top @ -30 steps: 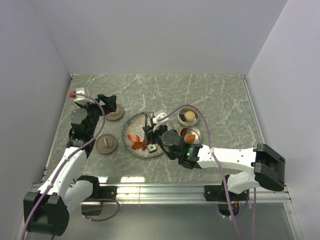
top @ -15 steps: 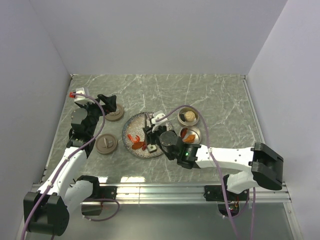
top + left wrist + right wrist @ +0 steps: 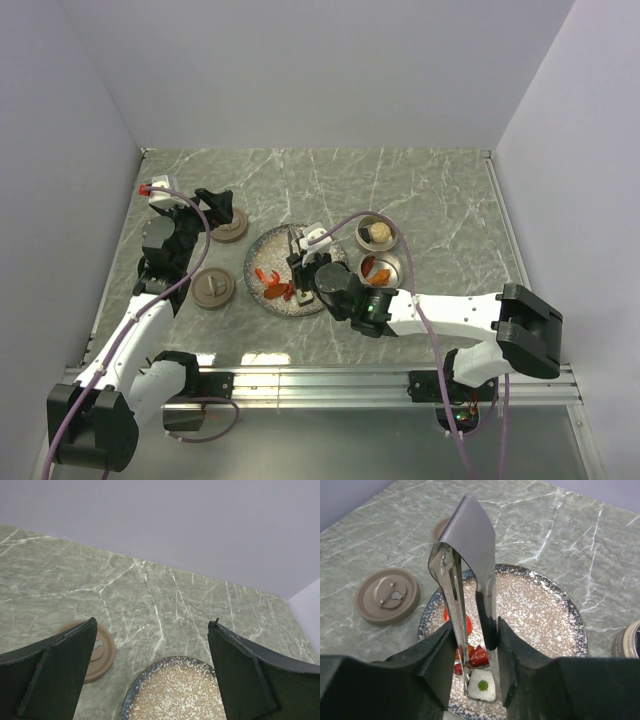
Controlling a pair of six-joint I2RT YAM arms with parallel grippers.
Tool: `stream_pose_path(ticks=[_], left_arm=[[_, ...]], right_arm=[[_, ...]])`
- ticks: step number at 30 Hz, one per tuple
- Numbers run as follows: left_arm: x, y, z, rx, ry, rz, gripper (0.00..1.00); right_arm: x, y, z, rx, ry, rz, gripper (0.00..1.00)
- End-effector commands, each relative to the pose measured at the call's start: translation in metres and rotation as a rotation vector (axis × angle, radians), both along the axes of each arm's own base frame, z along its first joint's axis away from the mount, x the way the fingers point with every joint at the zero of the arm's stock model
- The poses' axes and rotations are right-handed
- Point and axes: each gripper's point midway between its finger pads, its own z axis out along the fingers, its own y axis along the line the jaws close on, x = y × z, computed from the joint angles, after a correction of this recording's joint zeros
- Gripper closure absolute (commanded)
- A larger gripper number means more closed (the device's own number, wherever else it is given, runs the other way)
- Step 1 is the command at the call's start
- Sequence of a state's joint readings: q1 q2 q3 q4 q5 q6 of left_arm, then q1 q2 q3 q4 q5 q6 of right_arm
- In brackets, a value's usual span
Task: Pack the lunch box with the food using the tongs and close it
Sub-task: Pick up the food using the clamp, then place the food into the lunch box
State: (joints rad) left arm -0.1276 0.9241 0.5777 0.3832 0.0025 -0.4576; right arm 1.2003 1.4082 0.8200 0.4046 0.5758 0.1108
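My right gripper (image 3: 475, 632) is shut on the metal tongs (image 3: 470, 535), which stand upright over the speckled plate (image 3: 545, 605). The tongs' tips straddle a white square with a green centre (image 3: 482, 686); whether they pinch it I cannot tell. Red and orange bits (image 3: 479, 656) lie just left of it. From above, the tongs (image 3: 297, 245) and right gripper (image 3: 305, 265) sit over the plate (image 3: 262, 250). The lunch box is two round tins: the far tin (image 3: 377, 232) holds a pale ball, the near tin (image 3: 383, 268) an orange piece. My left gripper (image 3: 215, 203) is open and holds nothing.
Two brown round lids lie left of the plate, one at the back (image 3: 228, 225) and one nearer (image 3: 212, 288). The left wrist view shows the back lid (image 3: 97, 650) and the plate's far rim (image 3: 150, 672) between my open fingers (image 3: 60, 665). Walls enclose the table.
My right gripper has sunk a little over the plate and squeezed the tongs' arms closer together around the white square. The left arm has not moved.
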Motion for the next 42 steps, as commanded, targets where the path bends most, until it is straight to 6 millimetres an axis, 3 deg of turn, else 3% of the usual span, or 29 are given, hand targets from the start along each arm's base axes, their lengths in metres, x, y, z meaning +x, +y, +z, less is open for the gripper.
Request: stream_pose_path(ticks=[1,7,12,17,24,28,36,42], left_arm=[[-0.003,0.000,0.017,-0.012,-0.059,-0.001,0.01],[-0.003,0.000,0.017,-0.012,-0.060,-0.001,0.01],[-0.003,0.000,0.018,-0.011,-0.062,0.000,0.00],[-0.003,0.000,0.018,-0.012,-0.063,-0.001,0.01],[-0.002,0.000,0.017,-0.012,-0.062,-0.001,0.01],[0.000,0.000,0.015,-0.011,-0.056,-0.001,0.00],[0.002,0.000,0.015,-0.011,-0.053,-0.001,0.01],[0.003,-0.001,0.012,-0.010,-0.045,-0.002,0.01]], right_arm=[[0.003,0.010,0.020,0.054,-0.012,-0.011,0.62],[0.007,-0.010,0.035,0.050,-0.049,-0.076,0.76],[0.011,-0.048,0.075,0.073,-0.132,-0.182,0.81],[0.023,-0.093,0.095,0.046,-0.193,-0.307,0.81],[0.050,-0.164,0.088,0.067,-0.175,-0.463,0.81],[0.060,-0.186,0.085,0.079,-0.170,-0.513,0.81],[0.064,-0.200,0.077,0.078,-0.143,-0.547,0.81],[0.063,-0.194,0.065,0.084,-0.108,-0.524,0.81]])
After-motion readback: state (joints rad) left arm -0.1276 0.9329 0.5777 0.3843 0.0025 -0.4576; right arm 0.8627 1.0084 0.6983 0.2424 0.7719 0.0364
